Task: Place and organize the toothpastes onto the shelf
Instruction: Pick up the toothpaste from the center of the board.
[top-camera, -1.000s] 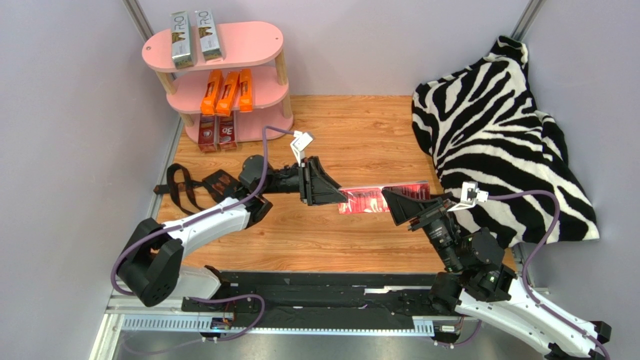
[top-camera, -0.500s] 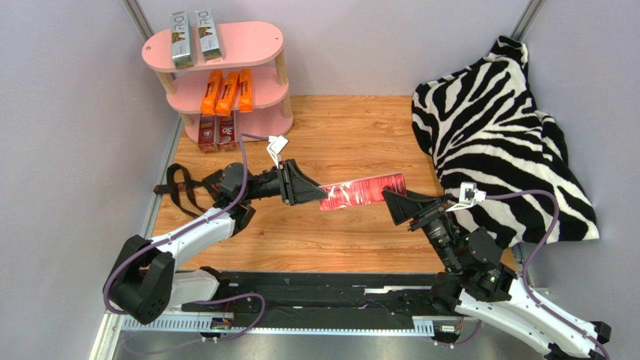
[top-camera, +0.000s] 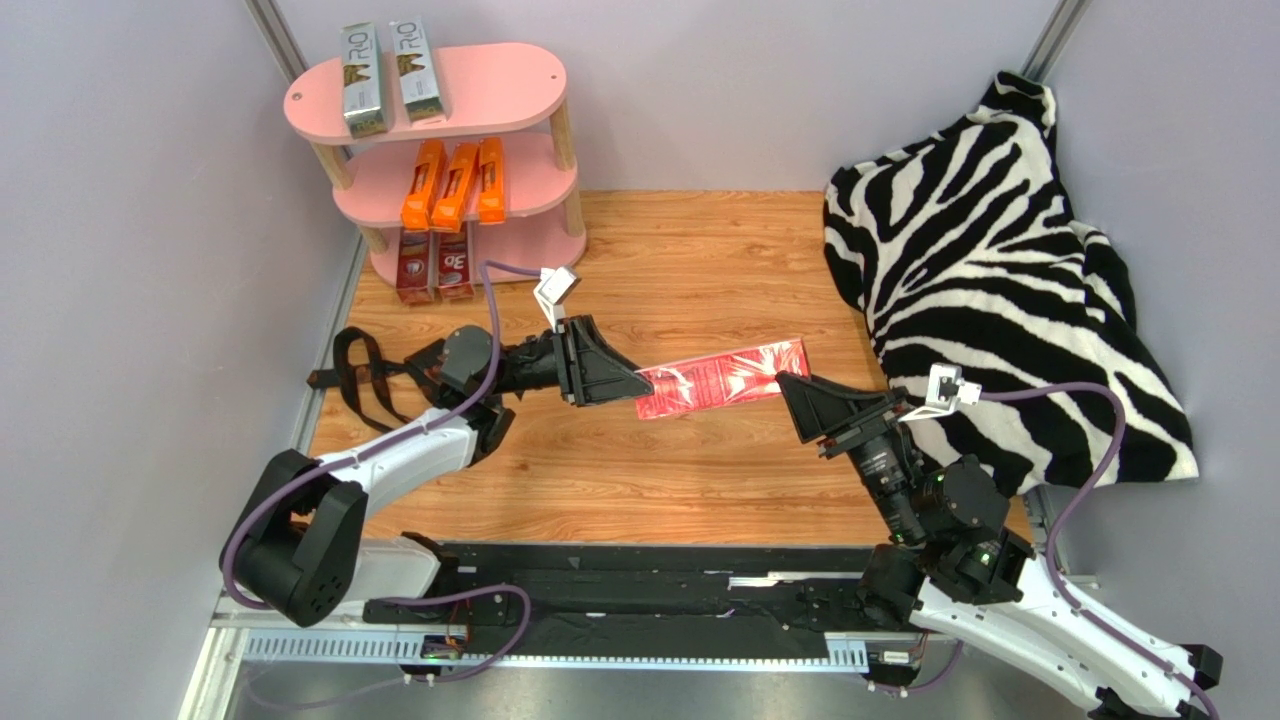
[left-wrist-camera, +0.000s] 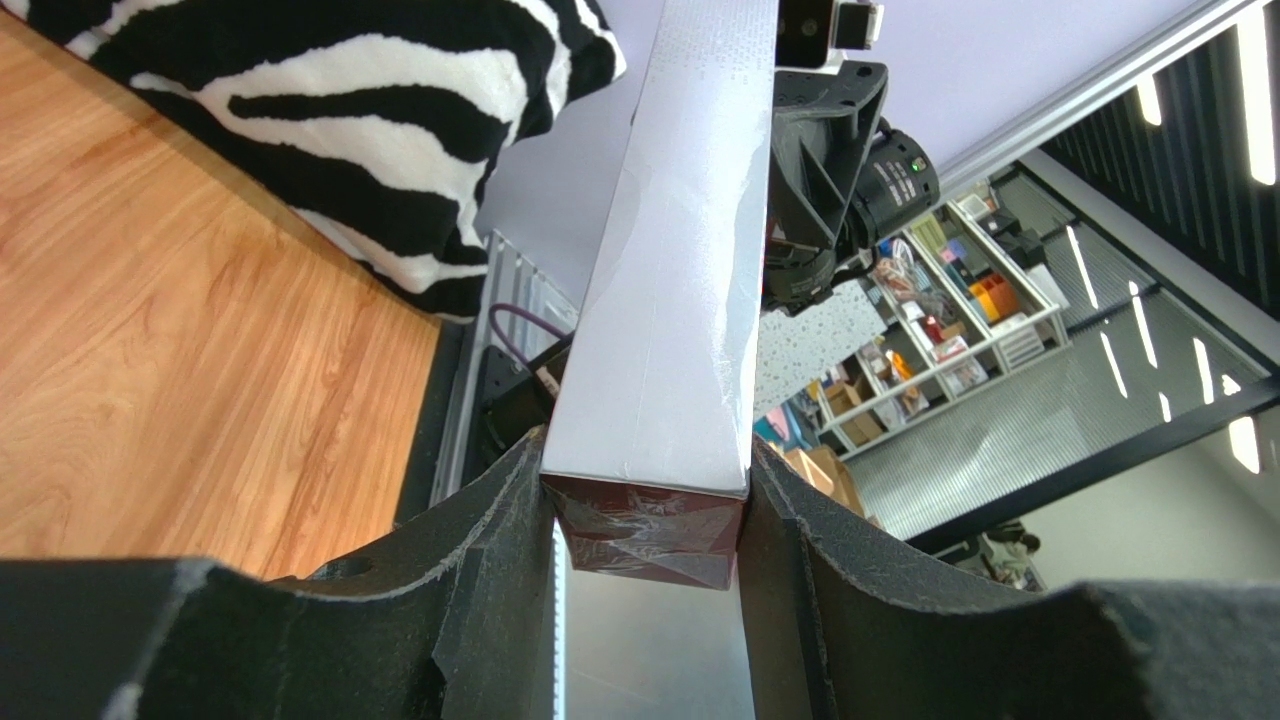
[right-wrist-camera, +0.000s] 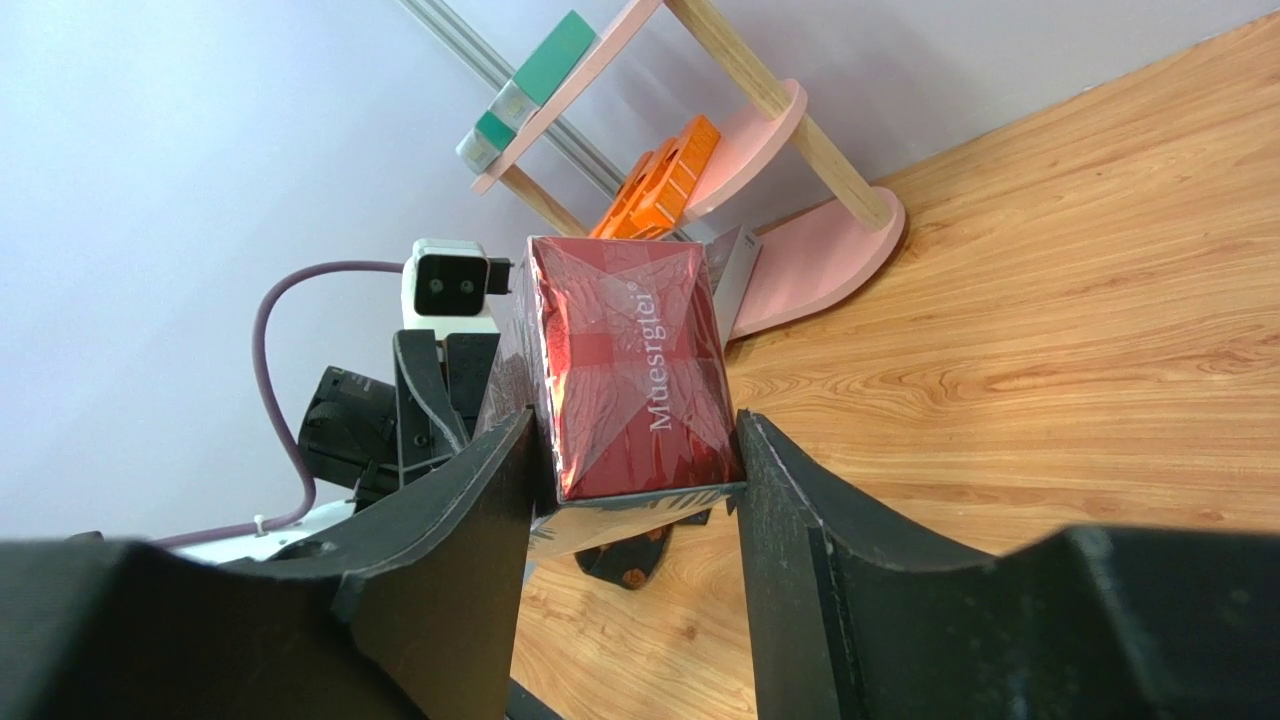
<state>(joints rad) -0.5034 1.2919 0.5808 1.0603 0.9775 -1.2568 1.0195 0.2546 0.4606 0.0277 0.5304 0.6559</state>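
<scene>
A dark red toothpaste carton (top-camera: 721, 378) hangs above the wooden floor between both arms. My left gripper (top-camera: 624, 383) is shut on its left end (left-wrist-camera: 669, 300). My right gripper (top-camera: 789, 393) is closed on its right end (right-wrist-camera: 631, 360), with both fingers against the carton's sides. The pink shelf (top-camera: 496, 83) stands at the far left. Two silver-grey cartons (top-camera: 388, 72) lie on its top board, three orange ones (top-camera: 454, 183) on the middle board, and two dark red ones (top-camera: 433, 267) on the bottom.
A zebra-print cloth (top-camera: 992, 255) is heaped against the right wall. A black strap (top-camera: 361, 375) lies on the floor beside the left arm. Grey walls close in the floor on the left, back and right.
The left gripper drew the carton to the left and tilted it slightly. The right gripper's jaws, wide a second ago, have closed on the carton's right end.
</scene>
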